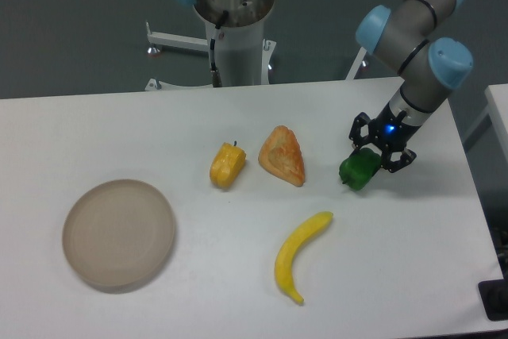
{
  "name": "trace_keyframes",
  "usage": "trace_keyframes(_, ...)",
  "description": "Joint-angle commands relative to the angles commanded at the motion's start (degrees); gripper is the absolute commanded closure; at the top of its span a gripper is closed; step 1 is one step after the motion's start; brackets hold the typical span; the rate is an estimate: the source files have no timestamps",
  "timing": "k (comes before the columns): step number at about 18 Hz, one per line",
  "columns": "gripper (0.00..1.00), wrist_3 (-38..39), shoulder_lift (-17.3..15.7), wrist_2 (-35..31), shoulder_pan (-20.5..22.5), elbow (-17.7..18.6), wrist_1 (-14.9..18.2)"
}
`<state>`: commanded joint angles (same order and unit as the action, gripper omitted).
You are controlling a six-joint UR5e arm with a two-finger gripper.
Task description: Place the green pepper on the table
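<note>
1. End effector, right of centre in frame, fingers closed around the green pepper.
2. Pepper sits low at the table; can't tell if touching it.
3. Left of it: croissant, yellow pepper. Banana bottom centre, plate lower left.

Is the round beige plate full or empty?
Empty. The round beige plate shows only its bare inner surface; the yellow banana and yellow-orange pepper lie off it, on the white table.
</note>
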<state>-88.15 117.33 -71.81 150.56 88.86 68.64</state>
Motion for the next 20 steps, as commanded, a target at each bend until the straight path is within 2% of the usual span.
trace_keyframes(1, 0.4, 0.17, 0.0, 0.0, 0.0, -0.09, 0.0)
trace_keyframes(4, 0.19, 0.35, 0.0, -0.17, 0.0, -0.61, 0.09)
trace_keyframes(8, 0.0, 0.53, -0.35, -0.79, 0.0, -2.63, 0.61)
trace_keyframes(13, 0.0, 1.05, -0.53, -3.24, -1.84, -10.09, 6.84)
trace_keyframes(17, 0.0, 4.39, 0.17, -7.55, -5.88, -16.07, 7.12)
trace_keyframes(20, 0.0, 5.27, 1.93, -9.93, -8.69, -18.8, 6.51)
